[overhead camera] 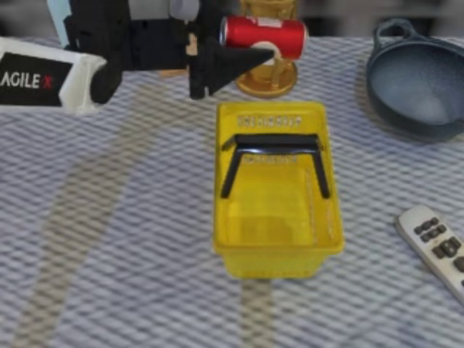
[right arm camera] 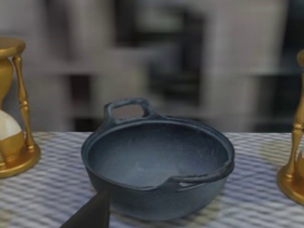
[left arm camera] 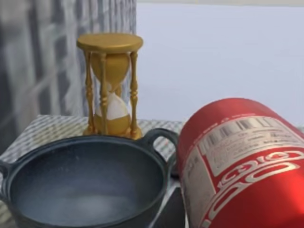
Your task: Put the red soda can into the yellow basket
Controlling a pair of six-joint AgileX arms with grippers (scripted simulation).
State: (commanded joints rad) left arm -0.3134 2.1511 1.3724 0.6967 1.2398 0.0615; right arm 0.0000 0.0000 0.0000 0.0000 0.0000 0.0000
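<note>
Red soda can [overhead camera: 262,35] is lying sideways in the left gripper [overhead camera: 243,54], fingers clamped on it, held up at the far edge of the table, just beyond the yellow basket's [overhead camera: 278,250] far rim and in front of a gold hourglass [overhead camera: 268,76]. In the left wrist view the can [left arm camera: 240,166] fills the near corner, barcode side showing. Basket sits mid-table, black handles [overhead camera: 274,156] folded across its top, nothing visible inside. Left arm [overhead camera: 43,76] reaches in from the table's left. Dark pot [overhead camera: 419,80] sits far right, a remote [overhead camera: 438,246] at the right edge nearer the camera. Right arm isn't in the top view (only a dark finger tip [right arm camera: 90,213] shows in its wrist view, facing the pot [right arm camera: 159,164]); can't tell its grip state.
</note>
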